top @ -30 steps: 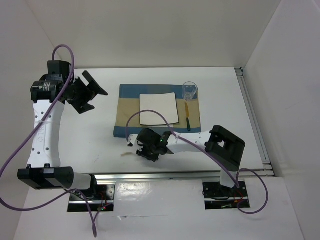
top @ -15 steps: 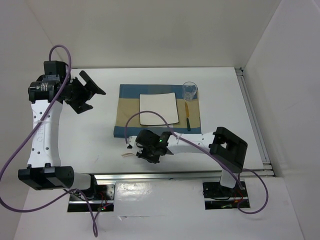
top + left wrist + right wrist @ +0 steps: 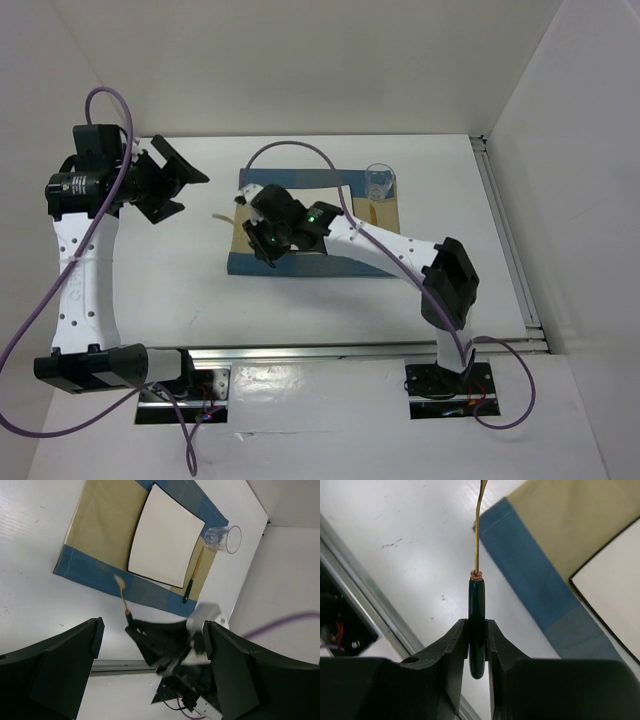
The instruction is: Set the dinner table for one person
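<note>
Dark green is the handle you have in the right gripper (image 3: 477, 622): its fingers (image 3: 455, 645) are clamped on the flat sides of a utensil (image 3: 476, 592), low on the handle, and the thin gold shaft runs straight out ahead of them. Its head is cut off in the wrist view and blurred elsewhere, so you cannot tell fork from spoon. The step looks like carrying it to its place on the left of the plate (image 3: 615, 580). To do that well, turn the wrist until the shaft runs parallel to the plate's left edge, come down slowly over the tan band of the mat (image 3: 530, 575), and let go only once the handle lies flat on the cloth. With so much shaft hanging free, any tilt will make it roll or land askew. Lift clear straight up, so you don't snag the mat's blue border and drag the setting. The table (image 3: 395, 555) lies under the fingers, apart from them, its bare white top showing below the handle and the mat's blue edge just beside. Farther off, a second utensil (image 3: 192, 577) lies right of the plate and a glass (image 3: 380, 182) stands at the mat's far right corner. The left gripper (image 3: 192, 193) hovers over the table's far left, fingers wide apart and holding nothing.
</note>
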`<state>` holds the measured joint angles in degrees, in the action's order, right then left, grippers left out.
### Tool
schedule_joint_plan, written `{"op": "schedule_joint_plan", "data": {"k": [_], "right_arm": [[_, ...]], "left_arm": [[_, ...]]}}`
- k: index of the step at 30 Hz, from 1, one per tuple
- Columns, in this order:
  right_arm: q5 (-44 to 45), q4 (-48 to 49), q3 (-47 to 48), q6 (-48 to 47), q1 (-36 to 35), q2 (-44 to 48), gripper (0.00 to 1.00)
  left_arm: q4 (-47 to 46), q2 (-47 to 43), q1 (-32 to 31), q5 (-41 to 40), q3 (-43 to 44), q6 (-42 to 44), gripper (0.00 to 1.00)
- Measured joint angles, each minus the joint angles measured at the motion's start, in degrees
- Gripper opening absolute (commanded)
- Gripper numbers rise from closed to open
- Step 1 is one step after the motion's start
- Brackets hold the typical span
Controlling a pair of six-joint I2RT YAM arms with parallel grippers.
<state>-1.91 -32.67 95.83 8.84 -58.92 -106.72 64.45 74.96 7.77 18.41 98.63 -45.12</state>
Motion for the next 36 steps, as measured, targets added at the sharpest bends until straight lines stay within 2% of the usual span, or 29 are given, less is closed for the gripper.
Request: {"op": "schedule_joint_plan", "data": {"k": [7, 12, 24, 29, 36], "right_arm": [[-1.2, -0.9, 7.8, 9.9, 9.1, -9.7, 0.0], [0.3, -0.6, 12.9, 16.7, 12.5, -14.8, 0.0], [7.7, 5.4, 17.8, 31.4, 11.4, -24.1, 0.0], [13.9, 7.1, 19.2, 33.4, 9.6, -28.4, 0.0], [15.5, 7.6, 21.1, 35.2, 7.9, -31.7, 0.0]], "left_arm": [[-0.2, -0.2, 0.0, 0.3, 0.0, -0.1, 1.0], [-0.6, -1.0, 0.0, 1.0, -1.3, -0.1, 1.0], [-0.5, -2.5, 0.1, 1.0, -2.0, -0.1, 1.0], [-0.3, -2.9, 0.1, 1.0, -2.4, -0.1, 1.0], [0.4, -3.8, 0.0, 0.8, -3.4, -0.1, 1.0]]}}
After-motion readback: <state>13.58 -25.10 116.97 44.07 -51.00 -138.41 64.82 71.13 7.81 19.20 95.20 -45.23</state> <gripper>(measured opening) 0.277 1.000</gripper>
